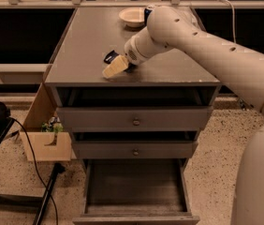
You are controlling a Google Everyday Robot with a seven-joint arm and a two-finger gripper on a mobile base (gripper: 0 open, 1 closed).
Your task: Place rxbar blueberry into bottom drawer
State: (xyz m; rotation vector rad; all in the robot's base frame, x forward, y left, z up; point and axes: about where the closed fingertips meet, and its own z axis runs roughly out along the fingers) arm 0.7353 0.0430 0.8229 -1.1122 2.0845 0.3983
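Note:
The rxbar blueberry [109, 56], a small dark navy bar, lies on the grey cabinet top [90, 36] near its front edge. Only its left end shows; the rest is hidden behind my gripper. My gripper [115, 66] is low over the cabinet top, right at the bar, with its cream tip pointing left toward the front edge. The bottom drawer [136, 218] is pulled out below, and its shallow tray [134, 186] has nothing in it.
A white bowl [131, 16] stands at the back of the cabinet top, with a blue can [148, 11] partly hidden behind my arm. The two upper drawers with knobs [135, 122] are shut. A cardboard box [45, 142] and a black cable [31, 161] are on the floor at left.

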